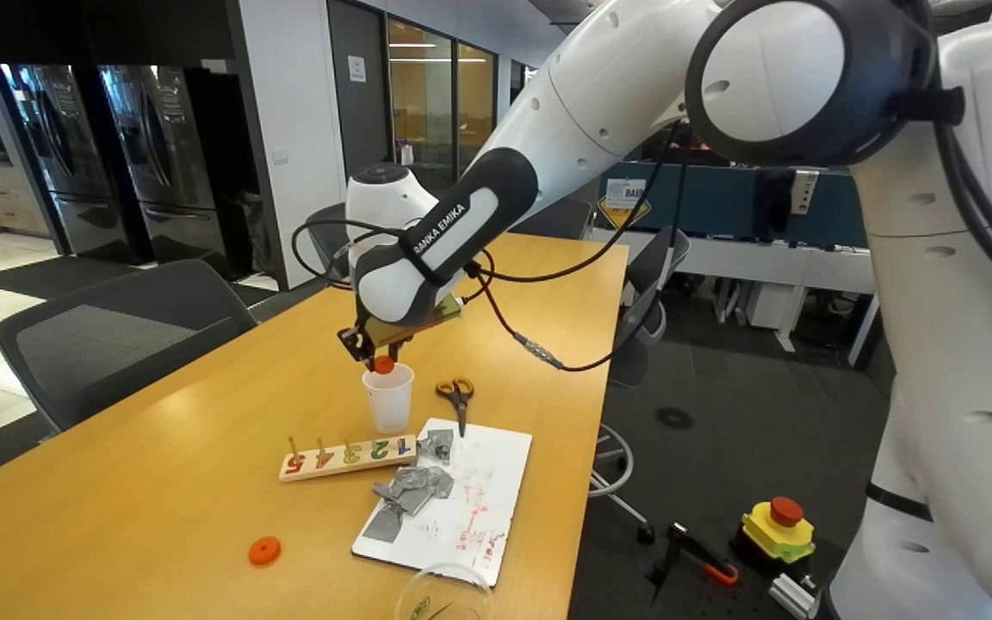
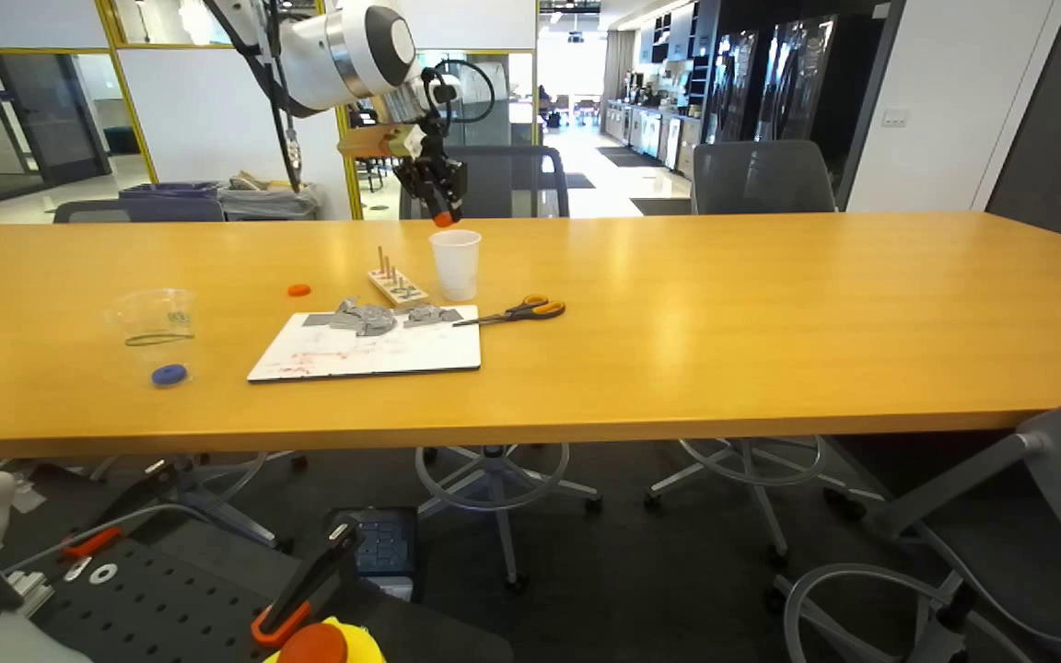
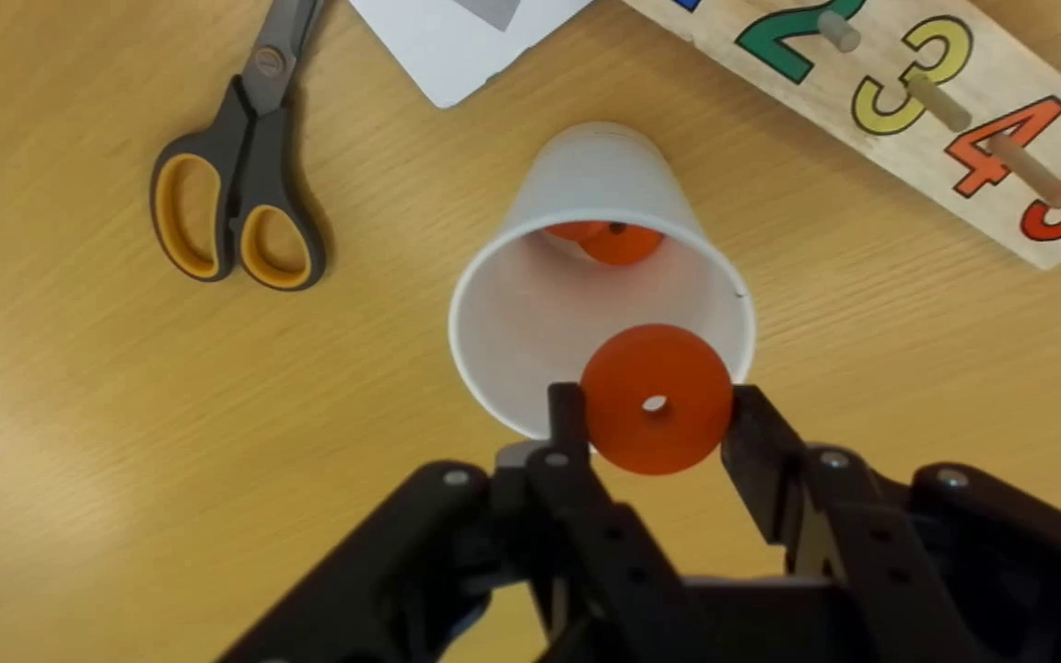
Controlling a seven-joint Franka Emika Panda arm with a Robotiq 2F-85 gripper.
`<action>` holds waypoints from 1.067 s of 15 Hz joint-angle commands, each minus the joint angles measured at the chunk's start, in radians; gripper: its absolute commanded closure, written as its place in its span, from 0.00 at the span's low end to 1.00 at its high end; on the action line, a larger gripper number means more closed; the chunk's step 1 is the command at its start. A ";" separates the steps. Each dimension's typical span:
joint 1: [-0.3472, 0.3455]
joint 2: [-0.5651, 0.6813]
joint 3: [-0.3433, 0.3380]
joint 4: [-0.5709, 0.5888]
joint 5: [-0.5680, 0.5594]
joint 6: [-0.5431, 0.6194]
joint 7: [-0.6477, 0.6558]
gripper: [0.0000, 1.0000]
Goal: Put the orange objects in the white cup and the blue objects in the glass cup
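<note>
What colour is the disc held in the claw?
The held disc is orange-red; it shows best in the wrist view.

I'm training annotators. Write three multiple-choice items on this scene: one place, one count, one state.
1. Where does the grey tape lie? A) in the white cup B) on the whiteboard C) on a chair
2. How many orange discs lie directly on the table? A) none B) three C) one
3. The gripper is: A) holding an orange disc B) empty C) gripping scissors

1 B: both exterior views show it there.
2 C: both exterior views show just one.
3 A: in the wrist view, fingers clasp the disc.
</note>
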 commanded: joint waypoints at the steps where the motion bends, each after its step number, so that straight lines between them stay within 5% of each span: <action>1: 0.004 0.054 -0.023 0.073 -0.012 -0.030 0.042 0.79; 5: 0.006 0.090 -0.035 0.106 -0.006 -0.043 0.057 0.79; 6: 0.007 0.095 -0.034 0.114 0.003 -0.057 0.066 0.33; 7: 0.008 0.099 -0.036 0.118 0.002 -0.060 0.074 0.32; 11: 0.022 0.072 -0.023 0.097 -0.007 -0.062 0.070 0.03; 16: 0.084 0.055 0.029 0.078 -0.009 -0.057 0.051 0.00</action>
